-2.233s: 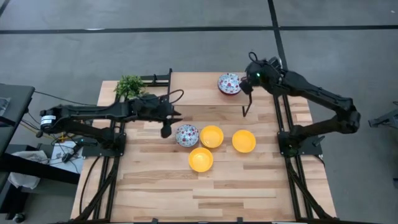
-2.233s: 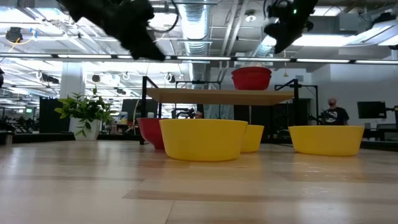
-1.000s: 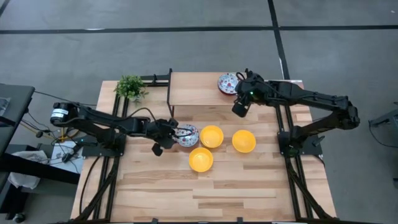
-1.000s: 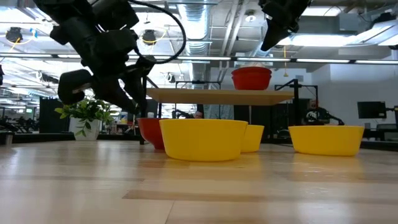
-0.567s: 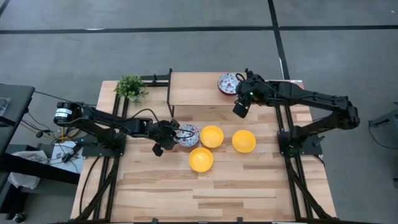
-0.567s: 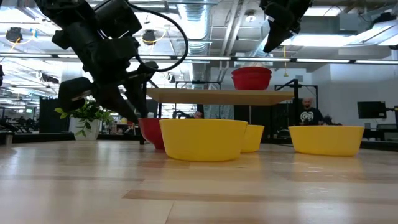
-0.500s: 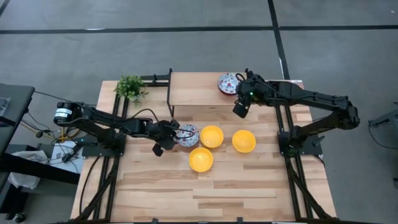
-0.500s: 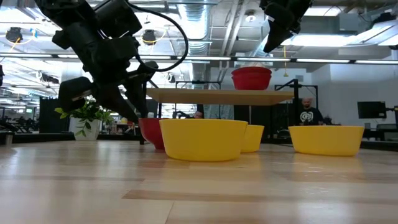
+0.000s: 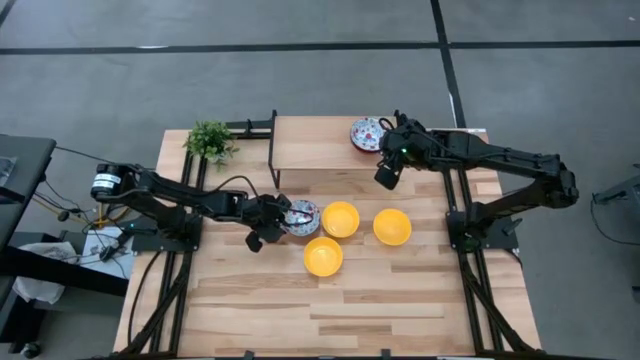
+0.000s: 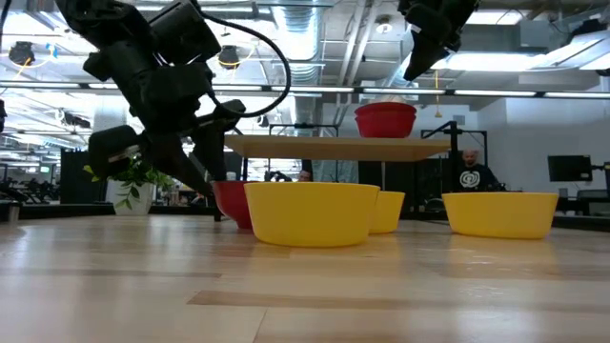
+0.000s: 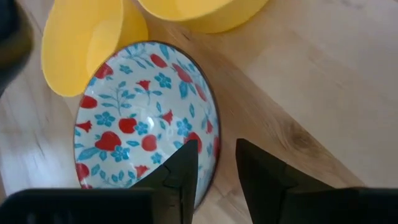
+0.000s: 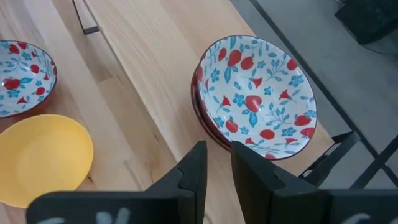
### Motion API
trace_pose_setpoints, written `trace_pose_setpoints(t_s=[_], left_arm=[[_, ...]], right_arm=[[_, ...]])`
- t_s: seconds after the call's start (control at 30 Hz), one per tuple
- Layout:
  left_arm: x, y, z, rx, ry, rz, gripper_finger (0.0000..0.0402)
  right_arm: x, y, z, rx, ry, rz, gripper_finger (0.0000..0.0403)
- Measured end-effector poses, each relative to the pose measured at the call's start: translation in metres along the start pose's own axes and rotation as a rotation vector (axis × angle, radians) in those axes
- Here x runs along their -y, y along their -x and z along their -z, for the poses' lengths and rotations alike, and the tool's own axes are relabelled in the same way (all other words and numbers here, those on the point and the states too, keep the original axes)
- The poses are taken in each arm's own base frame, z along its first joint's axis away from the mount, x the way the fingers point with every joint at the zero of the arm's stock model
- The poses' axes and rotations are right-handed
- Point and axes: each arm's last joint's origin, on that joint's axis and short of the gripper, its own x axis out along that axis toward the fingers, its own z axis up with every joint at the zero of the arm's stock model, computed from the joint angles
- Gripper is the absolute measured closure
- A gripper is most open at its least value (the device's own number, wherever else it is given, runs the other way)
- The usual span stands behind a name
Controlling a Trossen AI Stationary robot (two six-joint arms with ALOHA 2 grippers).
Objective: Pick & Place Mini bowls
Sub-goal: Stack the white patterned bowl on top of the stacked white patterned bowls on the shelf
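Note:
A white floral bowl [image 9: 301, 217] sits on the table by its base, beside three yellow bowls [image 9: 340, 219] [image 9: 392, 227] [image 9: 322, 256]. My left gripper [image 9: 284, 214] is low at its left rim. In the left wrist view the gripper [image 11: 216, 144] is open, one finger over the inside, one outside the rim [image 11: 213, 134], with a gap on both sides. More floral bowls [image 12: 255, 93] are stacked on the raised shelf [image 9: 310, 142]. My right gripper [image 9: 383, 176] hangs in the air near that stack, its fingers [image 12: 194, 165] a little apart, touching nothing.
A small potted plant [image 9: 209, 139] stands at the table's far left corner. The shelf's dark metal legs [image 9: 272, 165] rise just behind the left gripper. The near half of the table [image 9: 330, 310] is bare wood. A person [image 10: 467, 176] shows far off in the room.
My left gripper has moved a little toward the table's near side and down, closing in on the floral bowl until its fingers stand on either side of the rim. The bowls have stayed where they were.

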Motion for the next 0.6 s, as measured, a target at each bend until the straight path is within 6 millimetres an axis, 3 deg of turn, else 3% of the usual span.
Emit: trace_pose_setpoints(t_s=[0.37,0.6], left_arm=[[-0.0003,-0.006,-0.0003,0.005,-0.002,-0.008,0.0296],[-0.0003,-0.006,-0.0004,0.005,-0.002,-0.008,0.0352]], right_arm=[[0.0,0.0,0.0005,-0.005,-0.021,0.0,0.034],[0.0,0.0,0.0007,-0.007,-0.022,-0.001,0.034]])
